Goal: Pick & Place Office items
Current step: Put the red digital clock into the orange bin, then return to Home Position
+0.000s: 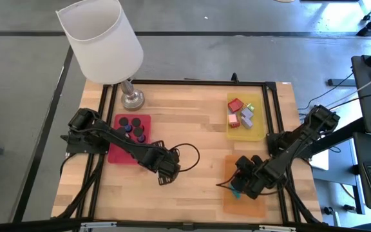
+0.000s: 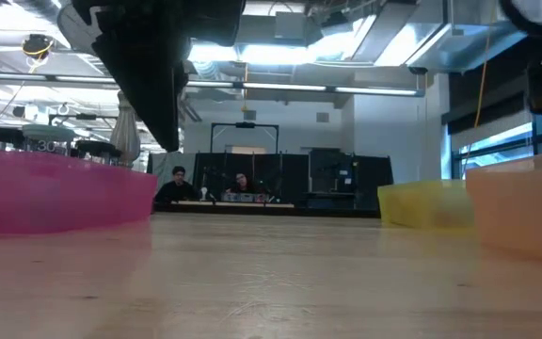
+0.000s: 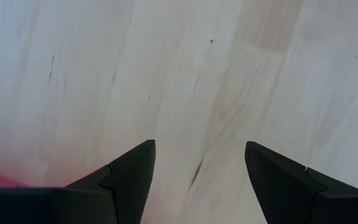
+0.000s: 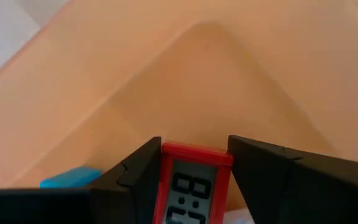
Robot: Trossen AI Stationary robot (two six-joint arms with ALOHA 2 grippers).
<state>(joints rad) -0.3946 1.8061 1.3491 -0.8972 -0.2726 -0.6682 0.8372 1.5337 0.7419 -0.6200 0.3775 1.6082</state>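
Note:
My right gripper [image 1: 242, 185] hangs over the orange tray [image 1: 257, 201] at the near right, shut on a small flat red rectangle with a digit display [image 4: 194, 180]. A teal flat piece [image 4: 70, 177] lies in that tray beside it. My left gripper [image 1: 166, 173] stands open above bare wood, just right of the red tray [image 1: 118, 154], which holds several black round pieces [image 1: 131, 124]. Nothing lies between its fingers [image 3: 135, 171]. Small red, pink and lavender blocks [image 1: 240, 113] sit in the yellow tray [image 1: 257, 132] at the far right. My right gripper pinches the red rectangle by its two side edges [image 4: 164, 168] between its two fingers. The fingers slant steeply down from above into the orange tray. The display faces the wrist camera, and the picture's bottom edge cuts off the rectangle's lower end.
A lamp with a white shade [image 1: 102, 38] and a silver base [image 1: 132, 98] stands at the far left. A black cable loop [image 1: 189, 154] lies by the left gripper. A black frame [image 1: 272, 113] borders the table. Bare wood [image 1: 192, 122] lies between the trays.

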